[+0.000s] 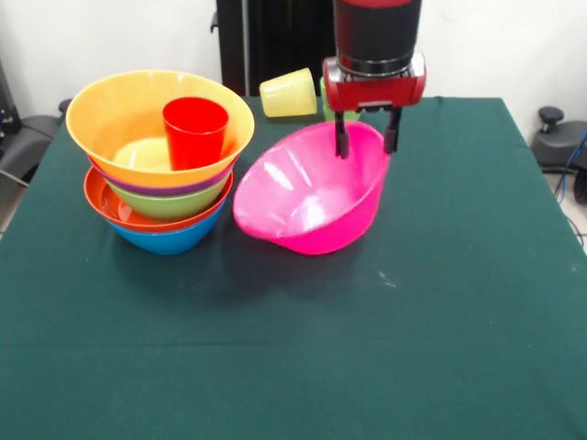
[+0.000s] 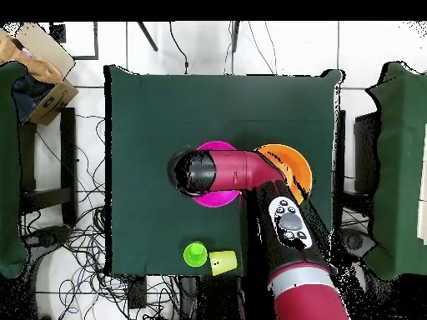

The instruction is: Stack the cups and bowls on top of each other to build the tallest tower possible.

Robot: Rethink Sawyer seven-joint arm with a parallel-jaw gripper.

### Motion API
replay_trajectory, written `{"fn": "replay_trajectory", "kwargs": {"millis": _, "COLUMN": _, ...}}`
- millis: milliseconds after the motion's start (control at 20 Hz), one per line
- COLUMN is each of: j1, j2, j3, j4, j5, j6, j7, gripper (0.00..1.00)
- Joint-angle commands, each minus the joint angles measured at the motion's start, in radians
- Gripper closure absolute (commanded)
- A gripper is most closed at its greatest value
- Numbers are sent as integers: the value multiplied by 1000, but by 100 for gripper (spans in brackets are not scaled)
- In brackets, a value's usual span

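You are working over a dark green table [image 1: 459,302]. The tower [image 1: 160,183] is standing near its left edge, the red cup [image 1: 195,131] inside. The gripper [image 1: 367,137] is straddling the tilted pink bowl's [image 1: 307,197] far rim, fingers spread. Let the bowl settle on the table before lifting the open gripper away; glossy plastic may slip. No legible writing is showing.

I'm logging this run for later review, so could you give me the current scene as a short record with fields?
tower: nested bowls, yellow-orange bowl on top, blue at the bottom
red cup: upright inside the top bowl
pink bowl: tilted on the table beside the tower, not stacked
gripper: open, fingers straddling the pink bowl's far rim
yellow cup: lying on its side at the far edge
green cup: beside the yellow cup, upright
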Motion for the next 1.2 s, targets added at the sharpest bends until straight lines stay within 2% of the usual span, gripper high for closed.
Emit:
{"fn": "replay_trajectory", "kwargs": {"millis": 50, "j1": -32, "j2": -47, "j3": 136, "j4": -26, "j5": 11, "j6": 157, "j7": -116, "gripper": 0}}
{"fn": "replay_trajectory", "kwargs": {"millis": 300, "j1": -13, "j2": -106, "j3": 160, "j4": -120, "j5": 44, "j6": 326, "j7": -97, "gripper": 0}}
{"fn": "replay_trajectory", "kwargs": {"millis": 450, "j1": -9, "j2": -127, "j3": 175, "j4": -167, "j5": 66, "j6": 389, "j7": -80, "gripper": 0}}
{"fn": "replay_trajectory", "kwargs": {"millis": 700, "j1": -40, "j2": -184, "j3": 211, "j4": -174, "j5": 87, "j6": 448, "j7": -122, "gripper": 0}}
{"fn": "replay_trajectory", "kwargs": {"millis": 950, "j1": -78, "j2": -219, "j3": 228, "j4": -133, "j5": 87, "j6": 447, "j7": -158, "gripper": 0}}
{"fn": "replay_trajectory", "kwargs": {"millis": 1050, "j1": -72, "j2": -187, "j3": 222, "j4": -139, "j5": 59, "j6": 445, "j7": -148, "gripper": 0}}
{"fn": "replay_trajectory", "kwargs": {"millis": 1200, "j1": -82, "j2": -148, "j3": 215, "j4": -88, "j5": 23, "j6": 355, "j7": -138, "gripper": 0}}
